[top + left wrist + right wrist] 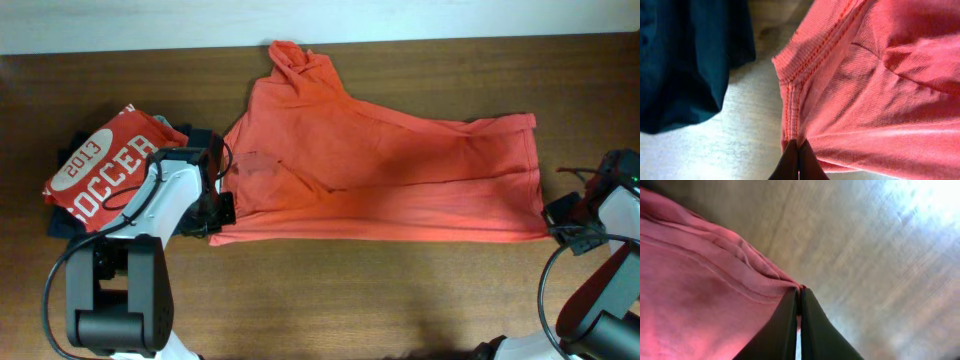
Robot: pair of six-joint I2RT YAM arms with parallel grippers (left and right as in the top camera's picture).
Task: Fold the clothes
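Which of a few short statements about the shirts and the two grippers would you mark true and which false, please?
1. The left gripper is shut on an edge of the orange-red T-shirt. True.
2. The right gripper is open and clear of the cloth. False: it is shut, pinching the T-shirt's edge.
3. The orange-red T-shirt lies on top of the red 2013 SOCCER shirt. False: the red shirt sits off to the side by the left arm, not under it.
4. The red 2013 SOCCER shirt rests on dark garments. True.
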